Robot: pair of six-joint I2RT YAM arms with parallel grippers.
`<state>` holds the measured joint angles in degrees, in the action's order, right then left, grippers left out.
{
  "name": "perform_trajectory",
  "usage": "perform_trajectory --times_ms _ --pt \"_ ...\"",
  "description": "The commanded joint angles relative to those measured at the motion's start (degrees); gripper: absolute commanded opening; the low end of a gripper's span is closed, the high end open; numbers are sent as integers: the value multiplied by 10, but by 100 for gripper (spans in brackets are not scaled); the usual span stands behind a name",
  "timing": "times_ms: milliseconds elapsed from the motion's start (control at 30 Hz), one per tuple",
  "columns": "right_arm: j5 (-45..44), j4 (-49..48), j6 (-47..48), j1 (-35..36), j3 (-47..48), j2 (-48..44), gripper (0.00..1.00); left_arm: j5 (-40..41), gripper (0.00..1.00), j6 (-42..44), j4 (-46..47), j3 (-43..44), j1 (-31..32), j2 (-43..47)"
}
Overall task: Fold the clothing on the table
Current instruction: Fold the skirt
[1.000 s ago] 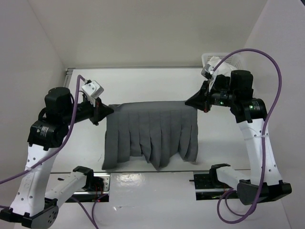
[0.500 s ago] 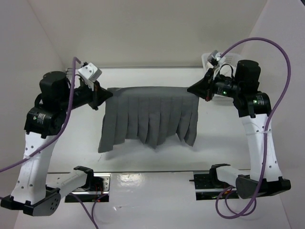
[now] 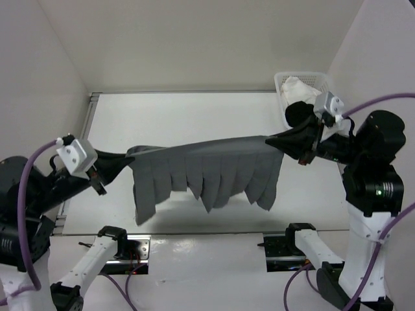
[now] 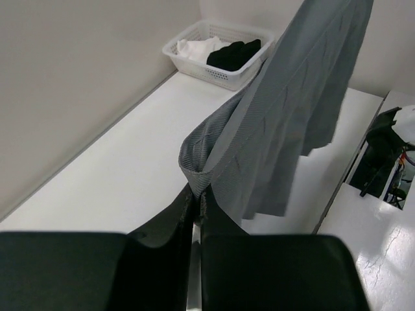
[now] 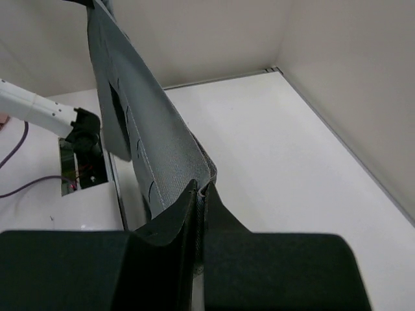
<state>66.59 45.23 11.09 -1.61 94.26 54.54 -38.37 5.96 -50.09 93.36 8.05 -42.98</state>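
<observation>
We hold the grey pleated skirt (image 3: 207, 172) taut in mid-air above the white table (image 3: 194, 116), left gripper (image 3: 123, 162) and right gripper (image 3: 272, 139) each pinched onto a top corner, white walls (image 3: 194, 45) around.

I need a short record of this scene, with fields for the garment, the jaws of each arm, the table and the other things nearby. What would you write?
Garment: medium-grey pleated fabric skirt, lifted by its top edge, stretched between the two arms, hem hanging down
Left jaws: shut on one top corner of the skirt
Right jaws: shut on the other top corner
Table: large flat white tabletop, skirt's shadow on it; hem appears off the surface
Basket: small white plastic basket, far right corner of the table
In basket: white garment, black garment
Fold: not yet made
</observation>
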Motion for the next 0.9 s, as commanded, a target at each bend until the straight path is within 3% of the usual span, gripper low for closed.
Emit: perform_trajectory --times_ms 0,233,533,867 --pt "-70 20 64 -55 -7 -15 0 157 1 69 -41 -17 -38 44" --pt "-77 10 59 -67 -40 22 0 158 2 69 -27 -52 -24 -10" --pt "-121 -21 69 -67 -89 139 0 140 2 74 46 -134 -24 -197" --pt "-249 -61 96 13 -115 266 0 110 2 51 140 -165 -24 -347"
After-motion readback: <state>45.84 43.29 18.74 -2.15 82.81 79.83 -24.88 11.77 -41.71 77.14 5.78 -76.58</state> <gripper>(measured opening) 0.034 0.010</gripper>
